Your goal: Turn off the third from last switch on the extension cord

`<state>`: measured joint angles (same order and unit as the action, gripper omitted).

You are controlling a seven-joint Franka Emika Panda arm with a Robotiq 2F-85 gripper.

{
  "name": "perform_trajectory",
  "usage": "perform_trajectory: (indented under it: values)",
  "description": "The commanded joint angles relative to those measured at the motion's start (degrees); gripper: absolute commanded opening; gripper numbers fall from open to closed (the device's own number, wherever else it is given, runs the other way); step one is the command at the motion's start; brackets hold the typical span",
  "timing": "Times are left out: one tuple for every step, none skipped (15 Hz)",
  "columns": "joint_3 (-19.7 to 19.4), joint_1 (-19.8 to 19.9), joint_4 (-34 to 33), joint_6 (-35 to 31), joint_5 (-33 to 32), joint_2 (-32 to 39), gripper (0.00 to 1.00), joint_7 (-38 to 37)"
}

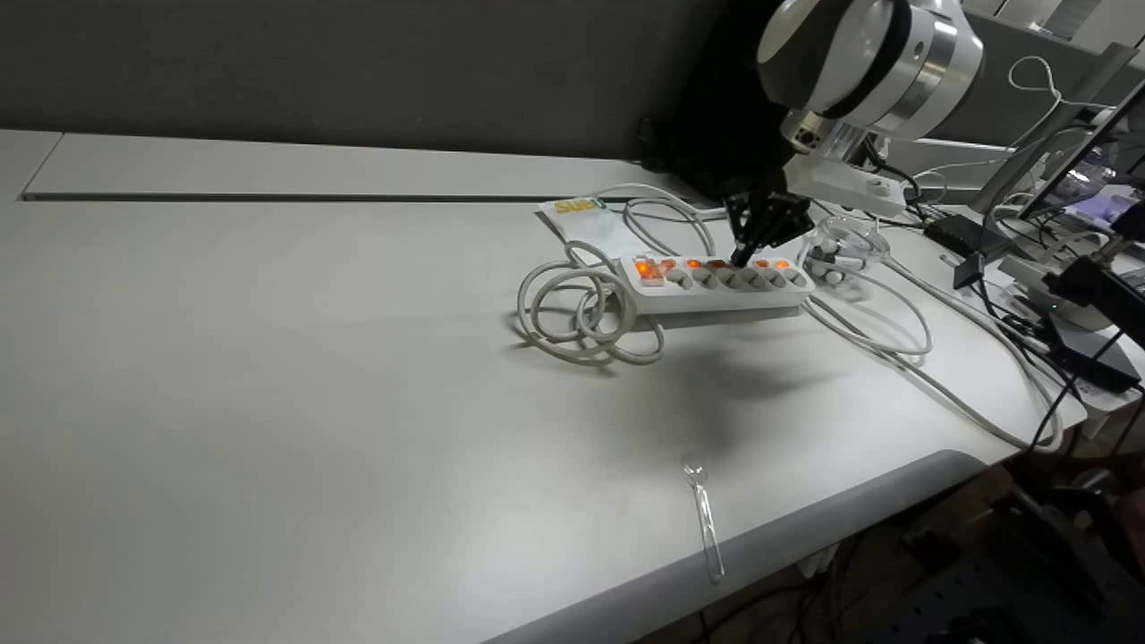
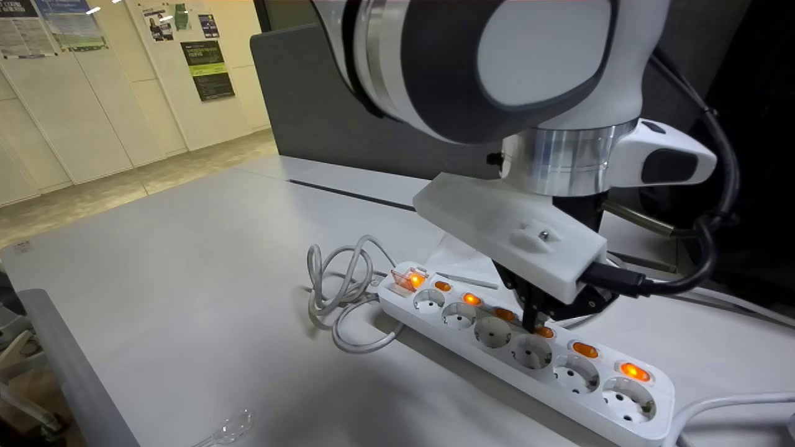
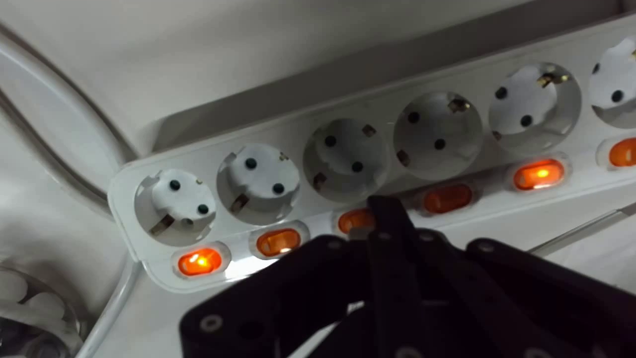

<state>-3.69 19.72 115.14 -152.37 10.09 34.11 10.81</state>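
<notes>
The extension cord is a long white power strip (image 1: 716, 302) on the table; it also shows in an exterior view (image 2: 472, 351) and the wrist view (image 3: 392, 105). Its coiled pale cable (image 2: 366, 349) lies beside one end. My gripper (image 3: 385, 209) is shut and empty, pointing down. Its tip is over the edge of the third-from-last switch (image 3: 354, 220), partly hiding it; I cannot tell whether it touches. That switch's visible part shows no bright glow. The last switch (image 3: 199, 261) glows; the second-from-last (image 3: 278, 242) looks dull. The gripper also shows in both exterior views (image 1: 741, 258) (image 2: 530, 326).
A paper packet (image 1: 595, 228) lies behind the strip. A clear container (image 1: 845, 246) stands by its far end, with pale cables running to the table's edge. A clear plastic spoon (image 1: 704, 514) lies near the front edge. Dark devices and a monitor are at the right.
</notes>
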Motion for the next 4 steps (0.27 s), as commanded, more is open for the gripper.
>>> perform_trajectory:
  values:
    - [-0.93, -0.27, -4.3, 7.13, -0.06, 3.86, 0.0, -2.81]
    - [-0.7, 0.04, -5.3, 9.36, 0.37, 4.23, 0.0, -2.76]
    - [-0.55, 0.32, -6.29, 11.78, 0.71, 4.6, 0.0, -2.55]
    - [-0.5, 0.51, -7.26, 13.97, 1.03, 4.99, 0.0, -2.39]
